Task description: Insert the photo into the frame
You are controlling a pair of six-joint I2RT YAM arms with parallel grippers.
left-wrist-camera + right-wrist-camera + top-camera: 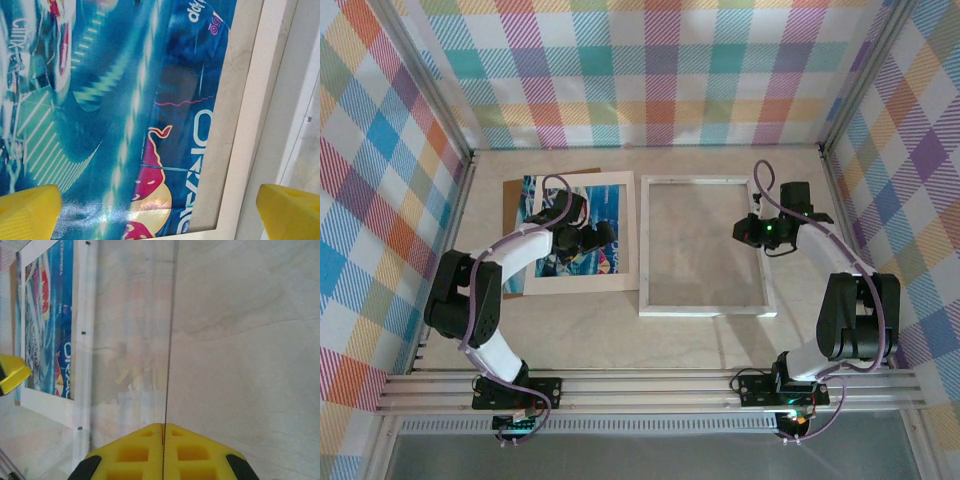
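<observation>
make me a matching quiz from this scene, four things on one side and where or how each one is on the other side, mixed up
Things
1. photo
2. frame
3. left gripper
4. right gripper

States
A. shut, above the frame's right side
B. lying flat, with no picture in it
C. under the white mat, showing through its cut-out
D. open, above the photo

Pairs: 1-C, 2-B, 3-D, 4-A
</observation>
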